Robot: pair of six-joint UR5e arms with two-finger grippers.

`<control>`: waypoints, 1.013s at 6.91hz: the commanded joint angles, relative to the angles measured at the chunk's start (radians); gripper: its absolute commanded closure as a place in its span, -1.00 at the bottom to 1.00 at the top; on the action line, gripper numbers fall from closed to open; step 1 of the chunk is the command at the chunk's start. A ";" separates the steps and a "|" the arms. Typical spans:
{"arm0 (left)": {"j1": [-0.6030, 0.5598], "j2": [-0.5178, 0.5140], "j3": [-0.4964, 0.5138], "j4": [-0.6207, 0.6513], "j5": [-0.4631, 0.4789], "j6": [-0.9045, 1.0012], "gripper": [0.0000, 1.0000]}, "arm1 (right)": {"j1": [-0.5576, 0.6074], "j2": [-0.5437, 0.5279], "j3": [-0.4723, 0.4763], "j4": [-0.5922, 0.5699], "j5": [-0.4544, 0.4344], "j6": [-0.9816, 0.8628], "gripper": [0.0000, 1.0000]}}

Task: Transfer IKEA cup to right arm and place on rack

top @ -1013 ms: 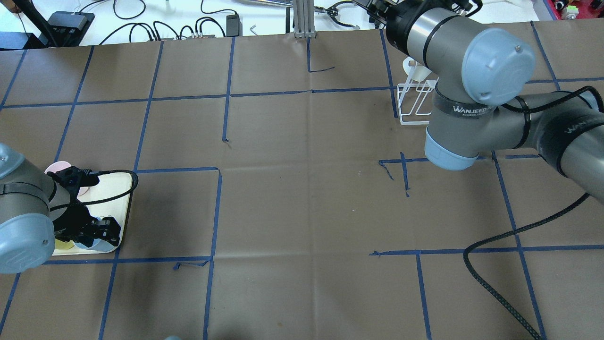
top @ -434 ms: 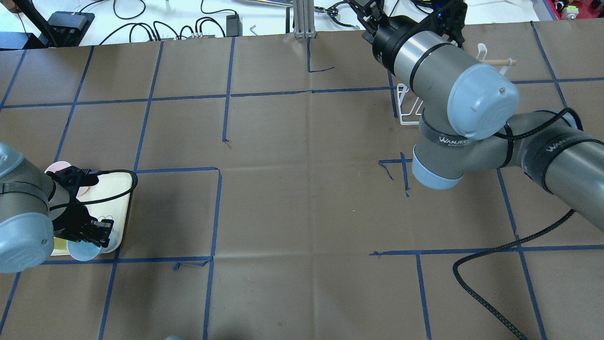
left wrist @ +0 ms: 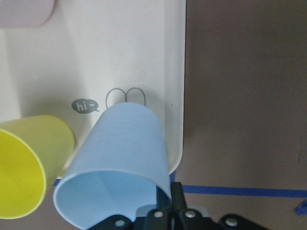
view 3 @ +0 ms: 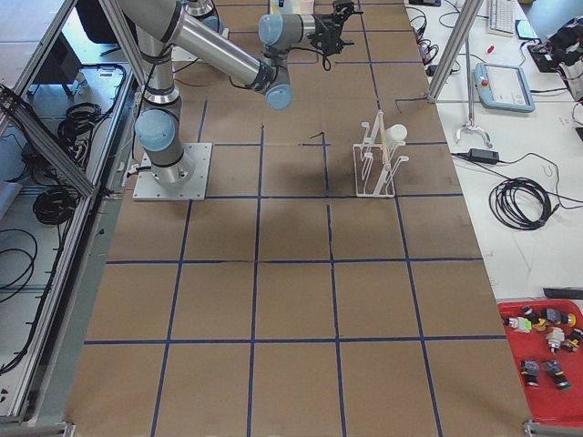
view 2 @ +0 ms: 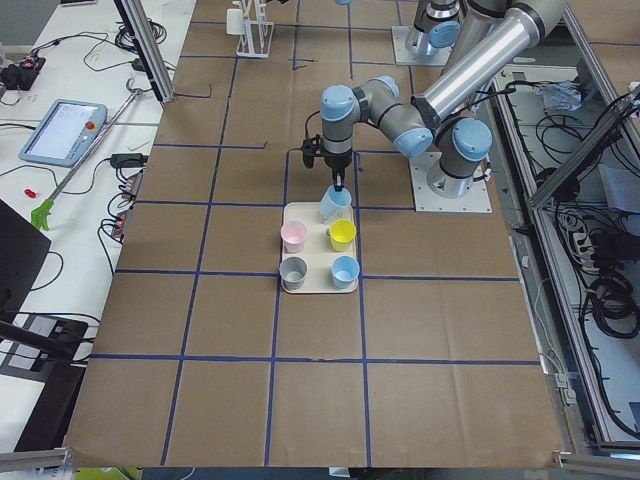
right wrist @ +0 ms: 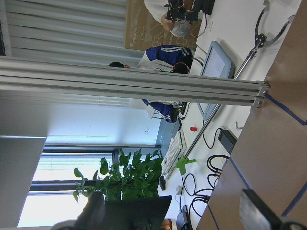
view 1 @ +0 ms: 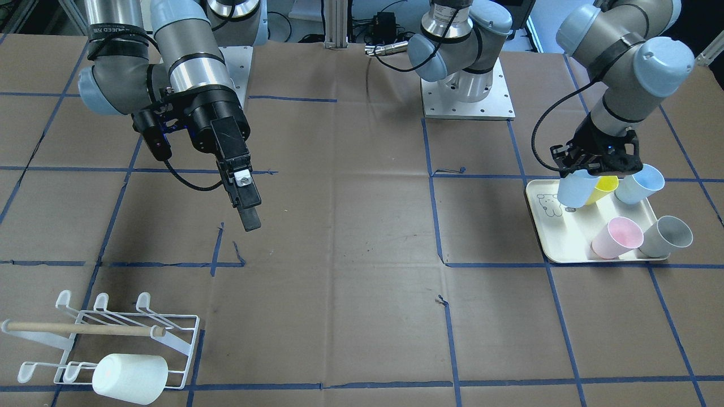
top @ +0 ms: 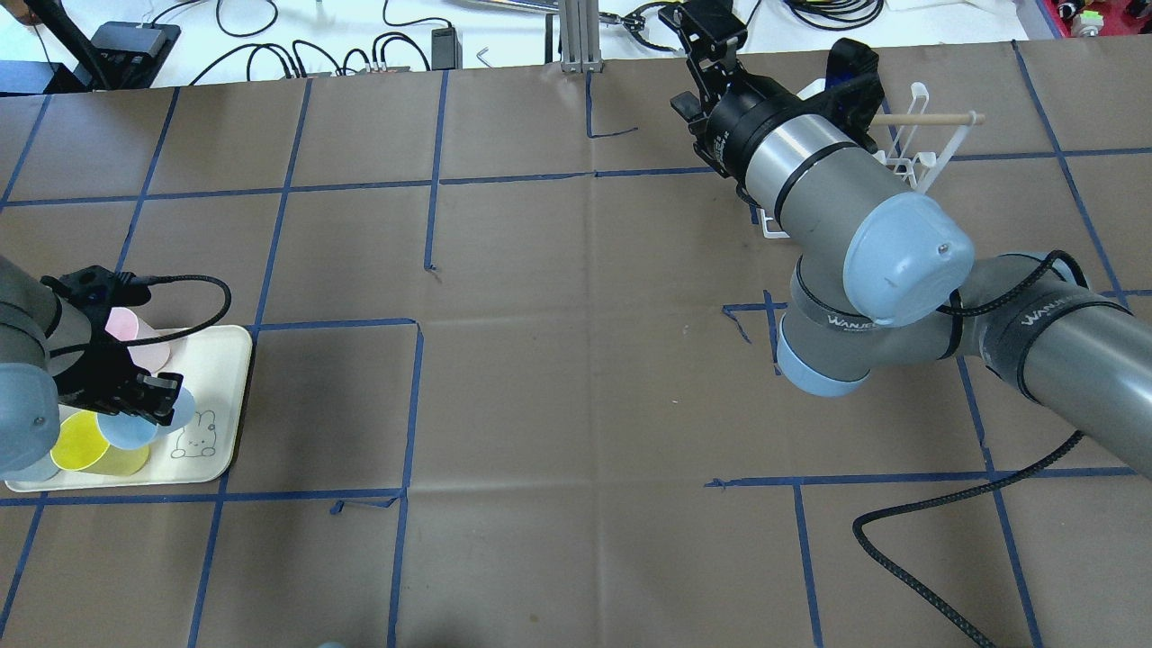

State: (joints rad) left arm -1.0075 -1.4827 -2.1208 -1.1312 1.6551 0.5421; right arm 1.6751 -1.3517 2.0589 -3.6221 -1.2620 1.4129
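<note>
My left gripper (view 1: 589,168) is shut on the rim of a pale blue IKEA cup (view 1: 576,189), which it holds tilted just above the cream tray (view 1: 565,249). The left wrist view shows the cup (left wrist: 115,163) with its mouth towards the camera and the tray under it. The right arm's gripper (view 1: 244,198) hangs over the table's middle left in the front-facing view, empty. In the right wrist view its fingers (right wrist: 93,211) stand wide apart, so it is open. The white wire rack (view 1: 113,333) with its wooden dowel carries a white cup (view 1: 130,377) lying on its side.
On the tray stand a yellow cup (view 1: 605,185), a second blue cup (view 1: 639,183), a pink cup (view 1: 616,237) and a grey cup (view 1: 668,236). A black cable (top: 936,540) trails on the table below the right arm. Brown paper with blue tape lines covers the table.
My left gripper closed on the blue cup and lifted it, moving back over the tray. The right arm stayed nearly in place, only turning its gripper.
</note>
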 commanded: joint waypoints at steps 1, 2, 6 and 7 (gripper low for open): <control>-0.031 -0.019 0.221 -0.199 -0.027 -0.010 1.00 | 0.000 0.005 -0.002 -0.004 -0.005 0.004 -1.00; -0.063 -0.034 0.310 -0.275 -0.049 -0.030 1.00 | 0.000 0.002 -0.003 -0.003 -0.016 0.005 -1.00; -0.103 -0.134 0.443 -0.299 -0.255 -0.044 1.00 | 0.000 0.006 0.000 0.013 -0.017 -0.008 -1.00; -0.120 -0.133 0.441 -0.247 -0.402 -0.016 1.00 | 0.000 0.011 0.001 0.017 -0.017 0.000 -1.00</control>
State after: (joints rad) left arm -1.1096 -1.6102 -1.6843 -1.4217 1.3965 0.5032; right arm 1.6751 -1.3443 2.0575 -3.6085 -1.2788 1.4065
